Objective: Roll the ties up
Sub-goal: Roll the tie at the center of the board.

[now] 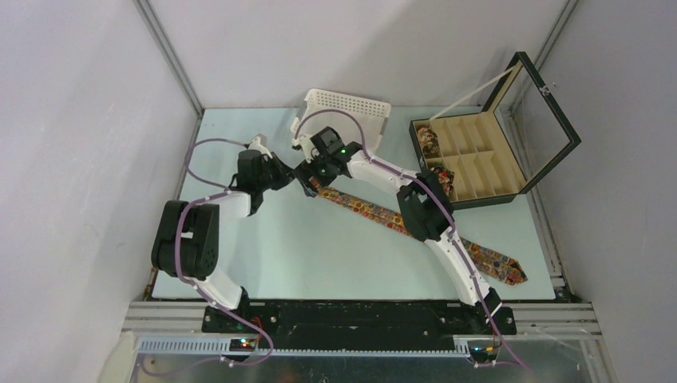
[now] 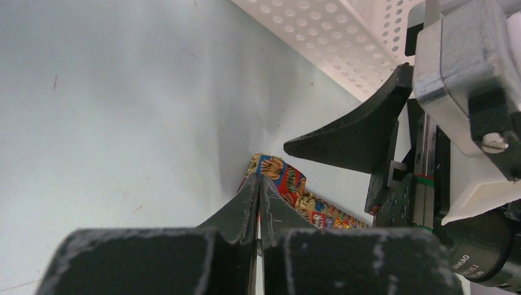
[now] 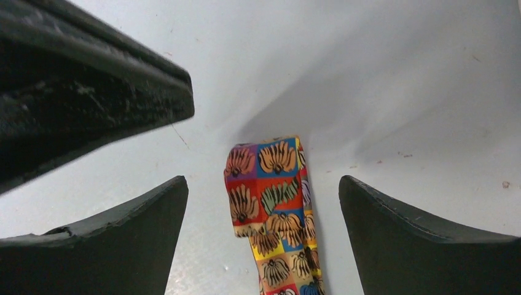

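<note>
Currently, one patterned tie (image 1: 369,209) lies flat on the desk (image 1: 319,263), running diagonally from its narrow end near the far centre to its wide end at the near right corner. The right fingers (image 3: 381,233) stand wide apart, straddling the narrow end. The left fingers (image 2: 236,212) are pressed together, tips in the air short of that same end; they pinch no fabric. Some rolled ties (image 1: 425,140) sit in the open box (image 1: 487,195) at the far right corner.

White perforated basket (image 1: 351,108) far back on the table (image 1: 319,255) — black compartmented box (image 1: 479,155) to its right, lid open.
</note>
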`<state>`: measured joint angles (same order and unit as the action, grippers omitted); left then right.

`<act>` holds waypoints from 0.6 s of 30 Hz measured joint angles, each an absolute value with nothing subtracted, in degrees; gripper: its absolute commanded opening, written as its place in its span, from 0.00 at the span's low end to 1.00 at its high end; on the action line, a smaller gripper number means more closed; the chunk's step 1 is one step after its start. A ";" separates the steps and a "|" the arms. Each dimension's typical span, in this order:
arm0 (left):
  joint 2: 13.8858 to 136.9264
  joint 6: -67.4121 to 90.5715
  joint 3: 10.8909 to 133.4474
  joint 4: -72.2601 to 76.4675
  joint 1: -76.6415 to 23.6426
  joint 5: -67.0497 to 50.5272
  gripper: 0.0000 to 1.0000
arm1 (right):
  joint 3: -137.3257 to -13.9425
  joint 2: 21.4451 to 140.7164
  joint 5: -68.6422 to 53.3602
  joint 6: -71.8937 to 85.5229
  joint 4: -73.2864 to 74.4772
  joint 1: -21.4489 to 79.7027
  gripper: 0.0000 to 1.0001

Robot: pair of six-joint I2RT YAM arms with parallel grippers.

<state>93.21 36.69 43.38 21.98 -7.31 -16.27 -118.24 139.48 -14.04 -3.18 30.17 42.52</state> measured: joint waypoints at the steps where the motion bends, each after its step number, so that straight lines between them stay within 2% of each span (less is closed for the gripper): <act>1: 93.21 36.73 43.09 22.04 -7.25 -16.27 0.04 | -119.26 140.00 -13.43 -3.46 30.72 42.74 0.95; 5: 93.21 37.12 42.30 22.11 -6.92 -16.32 0.03 | -123.66 142.76 -10.72 -4.32 33.17 43.70 0.93; 12: 93.21 37.43 41.93 22.48 -5.80 -16.75 0.02 | -128.99 146.32 -7.11 -4.60 36.56 44.36 0.84; 18: 93.21 37.54 41.63 23.51 -5.32 -16.93 0.01 | -129.71 146.63 -6.17 -4.49 38.17 44.12 0.66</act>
